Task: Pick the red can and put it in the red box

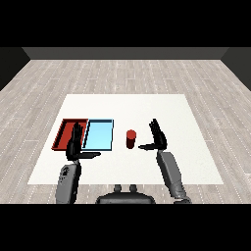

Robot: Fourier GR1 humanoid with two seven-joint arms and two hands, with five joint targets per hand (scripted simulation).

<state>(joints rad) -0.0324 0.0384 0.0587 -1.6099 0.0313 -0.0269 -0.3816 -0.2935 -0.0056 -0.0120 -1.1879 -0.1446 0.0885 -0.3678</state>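
The broad white rectangular table (pixel 162 108) spreads out in front of me over a pale grey plank floor (pixel 122 73), and everything I work with sits on its near half. Towards my left lie two shallow rectangular trays side by side, touching along their long edges: the red tray (pixel 64 128) on the outside and the light blue tray (pixel 100 135) on the inside, nearer the middle of the table. My two grey forearms come in from the lower corners, the left forearm (pixel 67 182) rising almost straight up and the right forearm (pixel 171 174) slanting inward. My black left hand (pixel 75 146) is raised over the near edge where the two trays meet, fingers straight and pointing away from me, thumb stuck out to the right towards the blue tray; it holds nothing. My black right hand (pixel 158 139) is likewise spread, fingers straight and tilted up and away, thumb reaching left. The small red cylindrical can (pixel 130 138) stands upright on the bare table, between the blue tray and my right hand, just beside the tip of my right thumb but apart from it, and outside both trays.
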